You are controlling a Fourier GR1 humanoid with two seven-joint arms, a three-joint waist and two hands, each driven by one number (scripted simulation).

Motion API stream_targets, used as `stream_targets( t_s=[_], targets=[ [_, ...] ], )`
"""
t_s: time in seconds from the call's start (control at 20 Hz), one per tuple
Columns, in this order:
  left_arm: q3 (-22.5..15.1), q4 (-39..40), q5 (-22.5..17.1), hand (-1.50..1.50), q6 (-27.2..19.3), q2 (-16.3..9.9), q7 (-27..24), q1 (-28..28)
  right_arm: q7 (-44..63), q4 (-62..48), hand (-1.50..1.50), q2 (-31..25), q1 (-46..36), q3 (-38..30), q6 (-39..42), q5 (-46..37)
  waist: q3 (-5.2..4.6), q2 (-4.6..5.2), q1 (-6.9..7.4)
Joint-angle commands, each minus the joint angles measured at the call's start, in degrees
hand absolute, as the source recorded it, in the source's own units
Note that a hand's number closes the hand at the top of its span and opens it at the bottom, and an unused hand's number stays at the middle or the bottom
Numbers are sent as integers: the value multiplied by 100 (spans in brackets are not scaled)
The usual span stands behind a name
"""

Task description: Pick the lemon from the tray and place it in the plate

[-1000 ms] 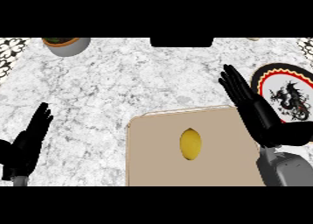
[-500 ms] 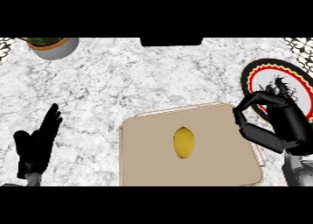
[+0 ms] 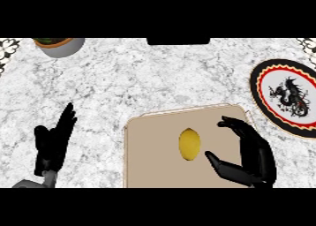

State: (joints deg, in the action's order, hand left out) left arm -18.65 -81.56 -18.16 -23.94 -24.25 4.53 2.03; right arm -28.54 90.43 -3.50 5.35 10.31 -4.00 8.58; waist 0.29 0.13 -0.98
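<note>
A white marble counter (image 3: 160, 79) carries a tan tray (image 3: 154, 150) and, to its right, a dragon-painted plate (image 3: 290, 99) with bare stone between them. The lemon (image 3: 190, 143) lies mid-tray; it looks small, light, stiff and smooth-skinned, best pinched across its narrow waist. The right hand (image 3: 252, 154) hangs just beside it, fingers and thumb spread, holding nothing, while the left hand (image 3: 53, 141) rests open at lower left.

A single camera is looking steeply down from head height onto the counter (image 3: 154, 84), facing away from the robot's body. It is sitting close enough that the tray (image 3: 154, 154) is filling much of the near middle, with the plate (image 3: 292, 99) cut off at the right edge and a pot (image 3: 58, 45) cropped at the far left corner. Only one view is showing, so nothing is shared.
</note>
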Motion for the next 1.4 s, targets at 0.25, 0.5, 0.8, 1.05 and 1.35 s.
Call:
stream_targets(
  t_s=[0.25,0.5,0.8,1.05,1.35],
  targets=[
    [-89,142,233,0,-69,188,238,240,-574,-813,-150,-956,-84,97,-351,-1717,-33,-2,79],
    [-36,-75,241,0,-73,195,435,196,1154,385,-150,-1507,-87,451,-311,-2458,-40,-32,56],
    [5,-197,341,0,5,132,429,49,2425,394,-150,-1954,-656,821,713,-2795,-35,-16,141],
    [129,28,485,0,94,319,484,284,3116,263,-150,-1686,-989,1125,1208,-2981,-31,-10,112],
    [329,7,765,0,235,477,728,405,3474,215,-150,-1206,-938,1315,1330,-3370,-30,-13,85]
  ],
)
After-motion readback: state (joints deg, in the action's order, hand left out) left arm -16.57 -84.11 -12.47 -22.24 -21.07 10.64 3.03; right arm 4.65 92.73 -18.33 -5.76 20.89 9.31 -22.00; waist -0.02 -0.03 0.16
